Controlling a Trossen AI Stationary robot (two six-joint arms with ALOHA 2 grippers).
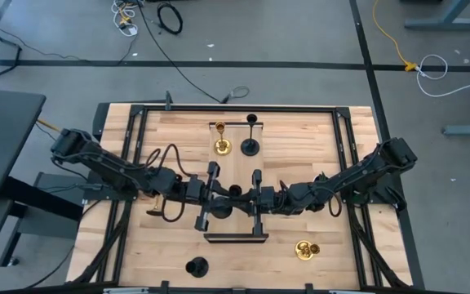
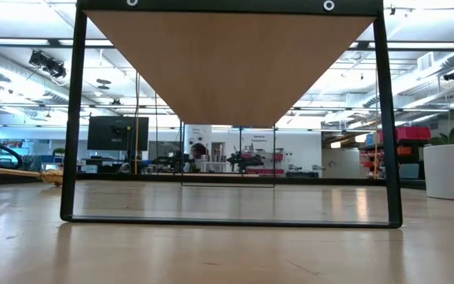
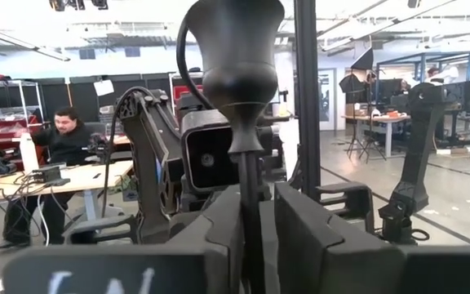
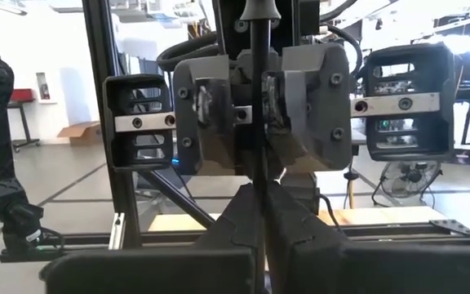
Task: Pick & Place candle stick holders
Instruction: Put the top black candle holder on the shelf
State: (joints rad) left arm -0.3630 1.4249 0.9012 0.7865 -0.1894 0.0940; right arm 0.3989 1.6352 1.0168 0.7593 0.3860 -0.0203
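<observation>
A black candle stick holder (image 1: 235,193) stands upright in the air over the raised wooden shelf (image 1: 237,167), between my two grippers. My right gripper (image 4: 261,214) is shut on its stem. My left gripper (image 3: 258,233) faces it from the other side, open a little, with the stem (image 3: 250,188) between its fingers and the cup (image 3: 235,49) above them. On the shelf's far end a gold holder (image 1: 222,145) and a black holder (image 1: 251,145) rest on their bases. The low view shows neither gripper. My right gripper pinches the black holder's thin stem (image 4: 259,173) between its two fingers. The fingers come about level from the table's right side and lie across the stem. The holder stays upright, lifted clear of the shelf. My left gripper's fingers (image 3: 296,233) flank the stem with a gap on one side; whether the other finger touches it I cannot tell.
A gold holder (image 1: 306,249) stands upright on the table at the near right. A black holder (image 1: 196,266) stands at the near left. Another gold piece (image 1: 155,206) lies by my left arm. The shelf's black frame (image 2: 73,142) stands on the table.
</observation>
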